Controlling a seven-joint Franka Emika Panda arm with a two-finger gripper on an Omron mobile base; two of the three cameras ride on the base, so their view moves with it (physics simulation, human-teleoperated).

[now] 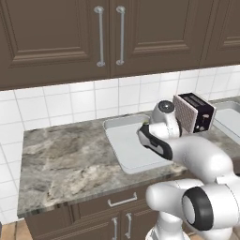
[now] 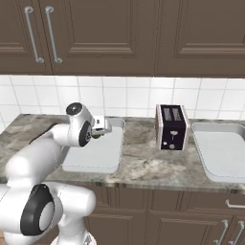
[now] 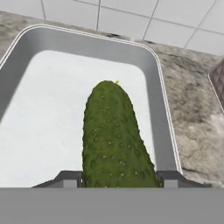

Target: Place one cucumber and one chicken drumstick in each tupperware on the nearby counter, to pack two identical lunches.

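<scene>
Counter [image 2: 143,167] with toaster [image 2: 172,127], hand view: gripper [image 3: 118,179] clasping cucumber [image 3: 114,135] over tupperware [image 3: 39,113]

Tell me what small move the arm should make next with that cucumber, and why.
Probably lower a little and open the jaws. In the hand view the gripper holds the cucumber between its fingertips, already inside the rim of the left tupperware, whose floor looks bare. How high it hangs above the floor I cannot tell, so ease down first.
</scene>
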